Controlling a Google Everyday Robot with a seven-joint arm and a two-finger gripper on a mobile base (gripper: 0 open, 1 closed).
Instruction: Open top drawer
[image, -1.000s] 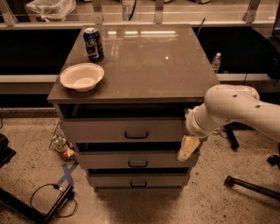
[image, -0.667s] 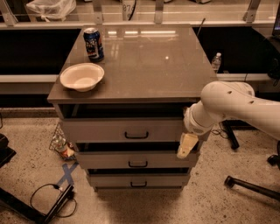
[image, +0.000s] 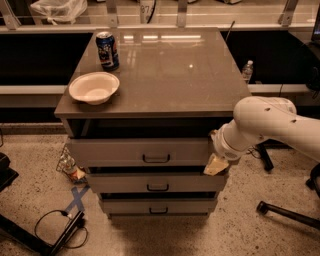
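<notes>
gripper (image: 216, 165) beside top drawer (image: 135, 151), can (image: 107, 50) behind bowl (image: 94, 87)

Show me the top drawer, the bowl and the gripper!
top drawer (image: 120, 151): camera view, on its front panel.
bowl (image: 94, 88): camera view, on its inside middle.
gripper (image: 216, 165): camera view, on its tip, by the top drawer's right end.

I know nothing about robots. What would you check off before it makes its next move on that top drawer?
1. Top drawer started out of the cabinet: ok. A dark gap shows above its front, so it looks partly out, not fully.
2. End effector at the handle: not ok. It sits at the right end of the drawer front, well away from the handle.
3. End effector touching the drawer front: cannot tell.
4. Bowl and can out of the drawer's way: ok. Both stand on the tabletop, above the drawer.
</notes>
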